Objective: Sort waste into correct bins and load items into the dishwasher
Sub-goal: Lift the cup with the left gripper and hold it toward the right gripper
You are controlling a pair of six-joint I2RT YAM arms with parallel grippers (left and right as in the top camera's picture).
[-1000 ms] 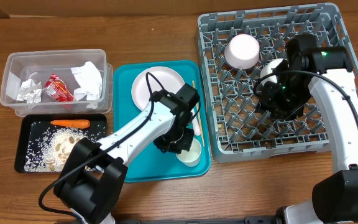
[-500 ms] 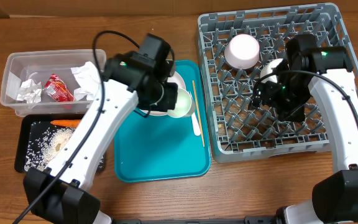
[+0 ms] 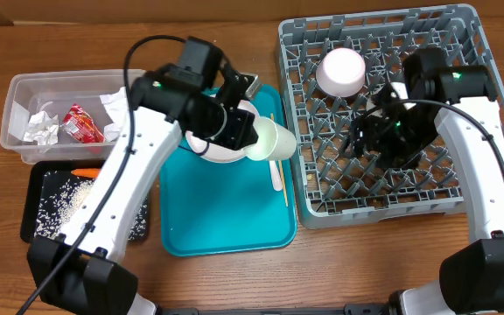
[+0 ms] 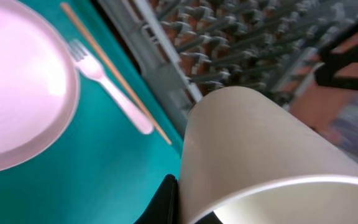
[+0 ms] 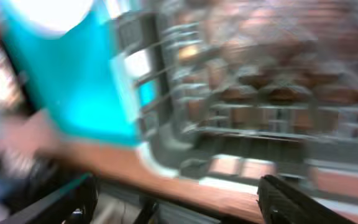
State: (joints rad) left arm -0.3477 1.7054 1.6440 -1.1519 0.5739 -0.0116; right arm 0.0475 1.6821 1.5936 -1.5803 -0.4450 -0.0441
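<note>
white and small, the cup (image 3: pixel 269 140) hangs in the air over the right side of the teal tray (image 3: pixel 226 219), just beside the grey dish rack (image 3: pixel 392 208). it lies tipped on its side, and its bottom seems to point at the rack. the left jaws are clamped on the cup near its rim.

the job now, i think, is to put the cup in the rack. first the left arm (image 3: pixel 129 166) should go up a bit, so the cup clears the rack's wall and does not bump it. it should not dip, as the white fork (image 4: pixel 114 93) and the thin wooden stick (image 4: pixel 110 66) lie on the tray close below the cup, next to the white plate (image 4: pixel 17 87).

next, pick a free spot. one pale bowl (image 3: pixel 340 70) sits at the back of the rack, and the right arm (image 3: pixel 488 175) hangs over the middle. the right jaws are wide apart with nothing in them. the near left corner of the rack looks free and is the closest, so i would go there and stay away from the other arm.

then turn the cup mouth down, slide it slowly between the pegs till it rests, and only then let go. if the jaws open too soon, the cup may roll or fall over.
</note>
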